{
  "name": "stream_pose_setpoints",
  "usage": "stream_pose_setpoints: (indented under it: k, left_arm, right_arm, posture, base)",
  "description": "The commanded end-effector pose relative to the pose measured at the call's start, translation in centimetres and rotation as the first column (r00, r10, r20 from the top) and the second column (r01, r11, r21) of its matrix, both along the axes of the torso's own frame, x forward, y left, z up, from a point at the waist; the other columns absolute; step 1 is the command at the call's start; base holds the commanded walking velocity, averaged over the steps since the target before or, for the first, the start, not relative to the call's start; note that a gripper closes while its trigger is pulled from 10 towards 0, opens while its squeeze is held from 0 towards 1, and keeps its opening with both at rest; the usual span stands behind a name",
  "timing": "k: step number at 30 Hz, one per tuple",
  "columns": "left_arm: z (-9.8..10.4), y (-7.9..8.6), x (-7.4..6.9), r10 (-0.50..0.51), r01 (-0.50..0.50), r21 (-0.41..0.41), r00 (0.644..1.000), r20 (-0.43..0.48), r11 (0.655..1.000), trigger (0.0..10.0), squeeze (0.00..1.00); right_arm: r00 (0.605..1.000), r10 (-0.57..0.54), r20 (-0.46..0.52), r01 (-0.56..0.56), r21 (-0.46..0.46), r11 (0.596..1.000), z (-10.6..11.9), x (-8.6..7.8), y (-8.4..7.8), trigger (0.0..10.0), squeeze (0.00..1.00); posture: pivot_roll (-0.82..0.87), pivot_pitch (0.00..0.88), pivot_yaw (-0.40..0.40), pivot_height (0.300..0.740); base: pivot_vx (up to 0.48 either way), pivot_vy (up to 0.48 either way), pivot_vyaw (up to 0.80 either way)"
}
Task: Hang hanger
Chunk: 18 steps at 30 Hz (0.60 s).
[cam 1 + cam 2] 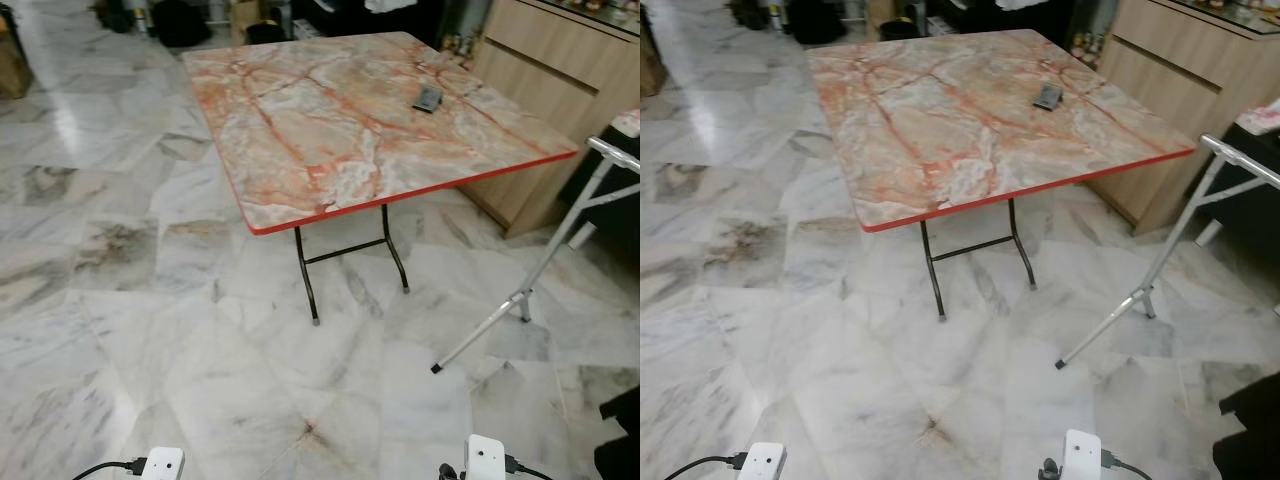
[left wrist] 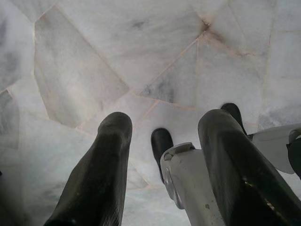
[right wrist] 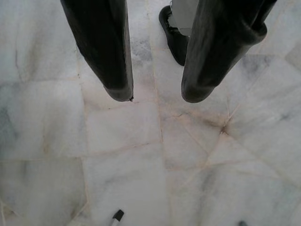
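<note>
Table ahead in eye views; both grippers' jaws apart over marble floor.

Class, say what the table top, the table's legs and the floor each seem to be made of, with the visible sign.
Table top: marble-patterned laminate, probably, given its thin red edge. Table's legs: thin dark metal tubing. Floor: polished marble tiles, veined grey, reflecting light.
</note>
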<state>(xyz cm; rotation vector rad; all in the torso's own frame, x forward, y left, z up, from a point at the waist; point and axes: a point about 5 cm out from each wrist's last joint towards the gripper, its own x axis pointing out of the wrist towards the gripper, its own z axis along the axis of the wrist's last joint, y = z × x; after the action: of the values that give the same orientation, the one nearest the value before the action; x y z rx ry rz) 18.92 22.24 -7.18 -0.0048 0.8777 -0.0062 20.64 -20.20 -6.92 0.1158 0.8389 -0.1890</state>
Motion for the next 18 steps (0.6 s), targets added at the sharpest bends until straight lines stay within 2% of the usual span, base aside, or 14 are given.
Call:
stream_pose_setpoints:
  k: [1,4,6,9,10,15,18]
  left_arm:
    - [-0.33,-0.96,-0.13,0.048,-0.048,0.016,0.999,0.009,0.999,10.0,0.00]
    - [-0.09,-0.53,0.11,0.037,-0.038,0.035,0.999,0.024,0.999,10.0,0.00]
    - [-0.05,-0.45,0.13,0.011,-0.012,0.045,1.000,0.021,0.999,10.0,0.00]
    - [-0.07,-0.29,0.07,0.027,-0.028,0.045,0.999,0.018,0.999,10.0,0.00]
    - [-0.13,-0.23,-0.01,0.048,-0.048,0.033,0.999,0.009,0.998,10.0,0.00]
    - [-0.14,-0.41,0.00,0.000,0.000,0.034,1.000,0.005,0.999,10.0,0.00]
    - [-0.08,-0.12,0.00,0.018,-0.019,0.038,1.000,0.008,0.999,10.0,0.00]
  right_arm:
    - [0.999,0.020,-0.025,-0.017,0.132,0.991,-0.21,0.46,2.67,10.0,0.00]
    - [0.999,0.018,-0.027,-0.014,0.134,0.991,-0.26,0.41,2.86,10.0,0.00]
    - [1.000,0.013,-0.027,-0.009,0.137,0.991,-0.28,0.38,2.89,10.0,0.00]
    - [0.999,0.001,-0.034,0.004,0.141,0.990,-0.38,0.19,2.80,10.0,0.00]
    - [0.999,-0.001,-0.038,0.006,0.136,0.991,-0.44,0.06,2.70,10.0,0.00]
    - [0.999,-0.009,-0.048,0.015,0.135,0.991,-0.60,-0.23,2.64,10.0,0.00]
    - [0.999,-0.003,-0.050,0.010,0.138,0.990,-0.66,-0.31,2.80,10.0,0.00]
  posture:
    - [0.03,0.000,-0.048,0.740]
    - [0.02,0.000,-0.039,0.740]
    - [0.02,0.000,-0.036,0.740]
    - [0.02,0.000,-0.036,0.740]
    - [0.02,0.000,-0.034,0.740]
    - [0.04,0.000,-0.028,0.740]
    - [0.05,0.000,-0.029,0.740]
  base:
    - [0.000,0.000,-0.79]
    - [0.000,0.000,-0.79]
    - [0.000,-0.354,-0.79]
    - [0.000,-0.341,-0.79]
    - [0.000,0.000,-0.79]
    - [0.000,0.000,-0.79]
    - [0.000,0.000,-0.79]
